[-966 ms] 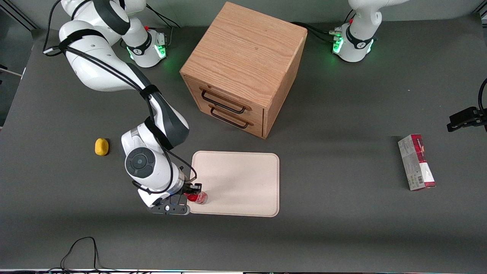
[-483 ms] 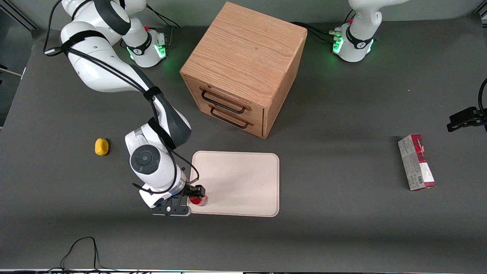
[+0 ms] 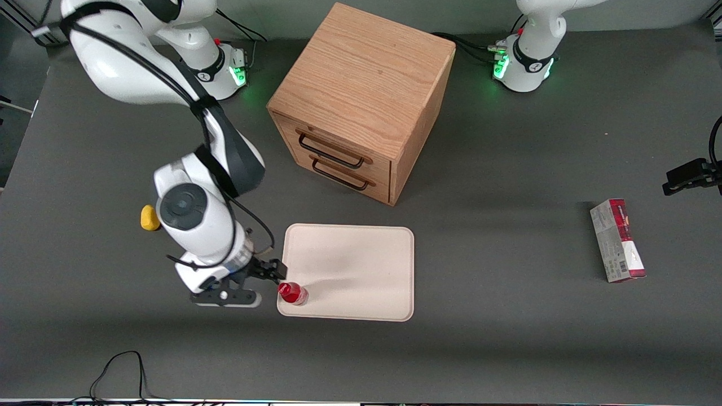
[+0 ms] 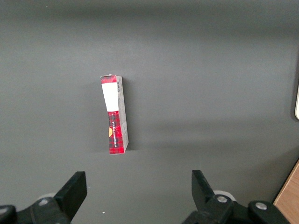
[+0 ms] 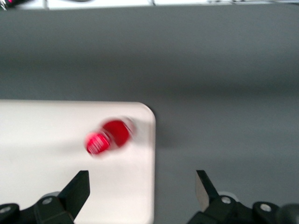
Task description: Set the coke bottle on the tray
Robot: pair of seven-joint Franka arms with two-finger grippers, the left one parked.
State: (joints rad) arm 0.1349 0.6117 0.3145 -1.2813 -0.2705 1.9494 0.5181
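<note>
The gripper (image 3: 269, 270) has let go of the coke bottle (image 3: 292, 293) and pulled up and away from it, toward the working arm's end of the table; its fingers (image 5: 75, 191) are now spread wide with nothing between them. The bottle, gripped a second ago, now stands free and upright on the tray (image 3: 361, 270) near its corner. The arm's wrist has swung over and now partly covers the yellow lump (image 3: 148, 219)

Red coke bottle (image 3: 293, 293) stands upright on cream tray (image 3: 361, 265), near its corner.
</note>
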